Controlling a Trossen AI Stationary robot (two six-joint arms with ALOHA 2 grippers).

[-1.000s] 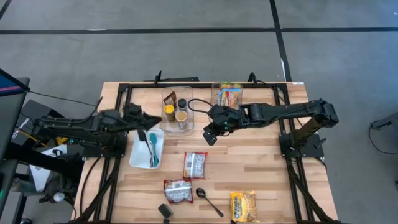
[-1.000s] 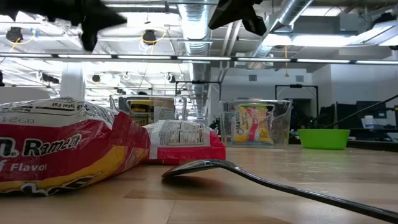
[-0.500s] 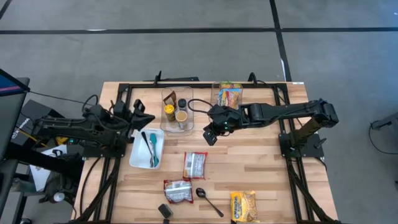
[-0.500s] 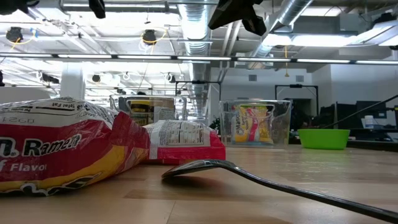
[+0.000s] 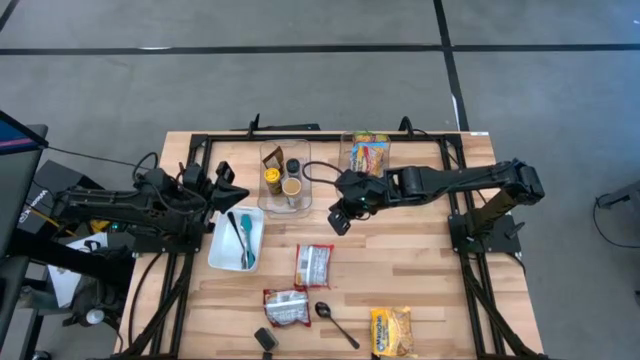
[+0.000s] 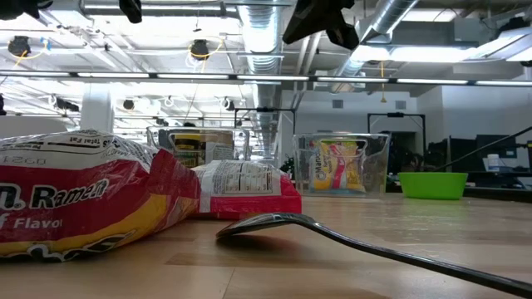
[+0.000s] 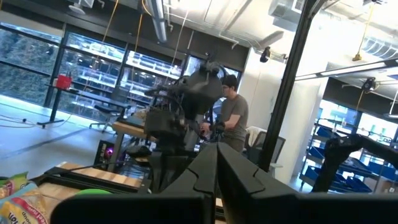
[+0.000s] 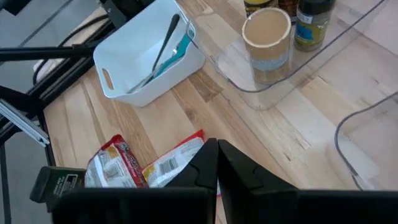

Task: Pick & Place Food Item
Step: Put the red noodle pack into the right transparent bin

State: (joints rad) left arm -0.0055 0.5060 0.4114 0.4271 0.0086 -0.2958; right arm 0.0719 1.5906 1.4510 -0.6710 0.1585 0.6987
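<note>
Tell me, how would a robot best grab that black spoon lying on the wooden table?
Probably by the thin handle of the black spoon, coming straight down from above. It lies flat on the wooden table, its handle slanting away from the bowl, with bare wood on both sides. Fingers set across that slant could close on it; the nearest packet, the red ramen packet, lies by the bowl end.

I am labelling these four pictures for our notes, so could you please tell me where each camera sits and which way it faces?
High: overhead, straight down on the table; both arms show.
Low: at table-top height, level past the spoon into the room; arm parts overhead.
Left wrist: faces the room and a person; left gripper shut.
Right wrist: looks down at the white bin; right gripper shut.
Shared: high and right wrist both show the white bin.
</note>
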